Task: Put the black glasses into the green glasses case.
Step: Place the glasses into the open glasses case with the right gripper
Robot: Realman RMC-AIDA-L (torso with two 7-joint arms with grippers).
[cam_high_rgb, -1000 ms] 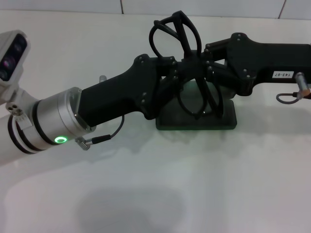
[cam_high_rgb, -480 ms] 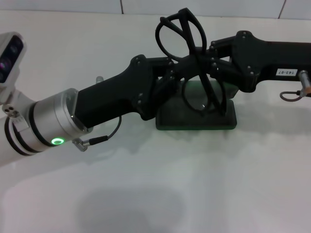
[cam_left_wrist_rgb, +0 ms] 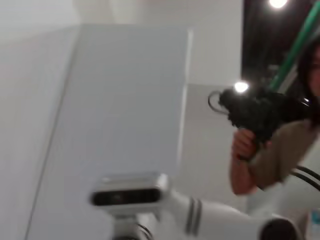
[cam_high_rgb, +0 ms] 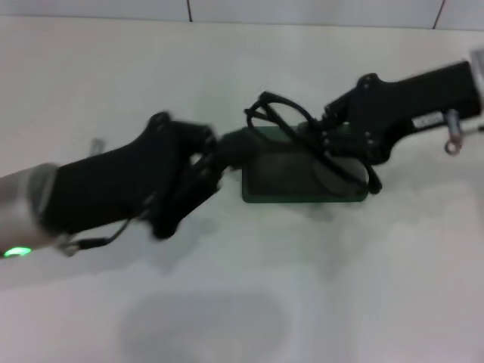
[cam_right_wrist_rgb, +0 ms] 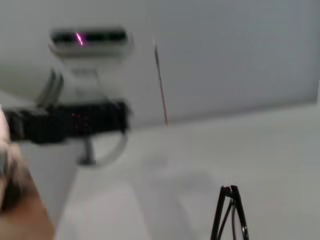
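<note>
Head view: right gripper [cam_high_rgb: 321,144] holds black glasses [cam_high_rgb: 276,119] over green glasses case [cam_high_rgb: 280,178].

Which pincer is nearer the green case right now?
Right. The right pincer is over the dark green rectangular hard case, at the thin black-framed glasses; the left pincer sits just off the case's left end.

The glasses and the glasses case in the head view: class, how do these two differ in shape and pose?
The black glasses are a thin wire-like frame, tilted, partly above the case; the green glasses case is a solid flat rectangular block lying on the table. The glasses are black, the case dark green. Both are dark.
</note>
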